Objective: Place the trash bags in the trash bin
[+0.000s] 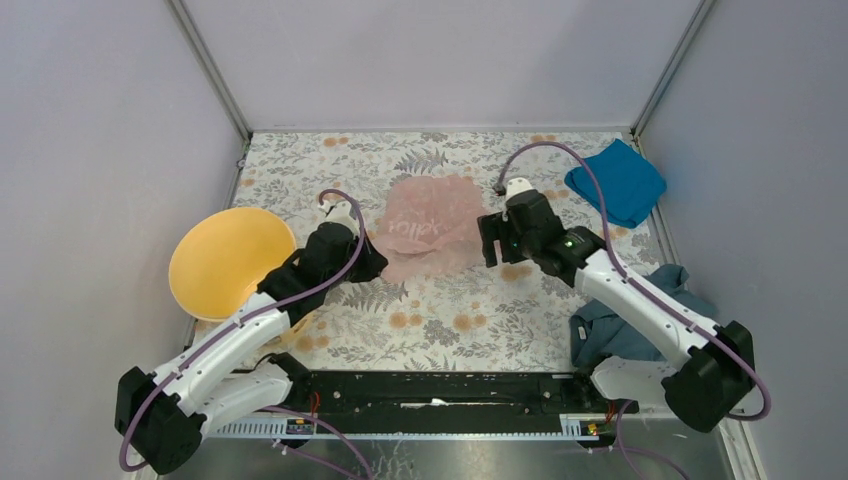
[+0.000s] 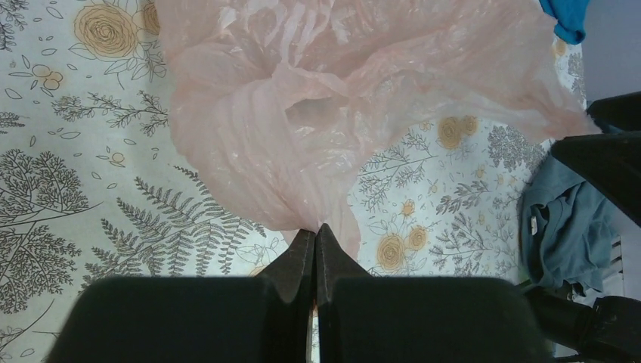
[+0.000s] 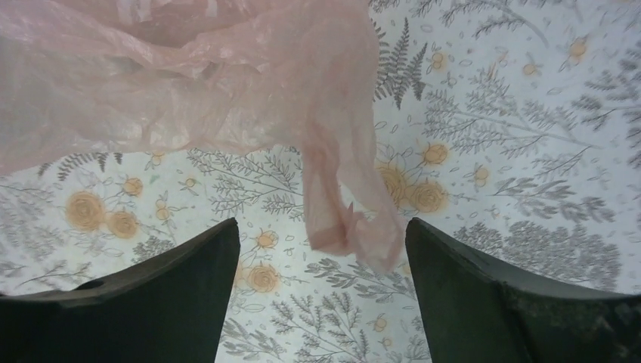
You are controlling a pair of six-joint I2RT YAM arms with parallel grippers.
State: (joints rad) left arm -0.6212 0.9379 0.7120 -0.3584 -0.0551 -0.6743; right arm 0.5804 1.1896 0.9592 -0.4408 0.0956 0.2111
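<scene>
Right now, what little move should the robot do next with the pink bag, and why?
Probably the left arm should pull the trash bag toward the trash bin. The left gripper is pinched shut on the bag's edge, the right gripper stands open with a strand hanging ungripped between its fingers, and the bin sits beside the left arm.

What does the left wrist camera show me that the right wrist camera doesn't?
Only left wrist: the left gripper shut on an edge of the trash bag, plus the blue cloth and the teal cloth at the right. Only right wrist: the right gripper open, a twisted strip of the bag hanging loose between its fingers. Both: the bag over the floral table.
</scene>
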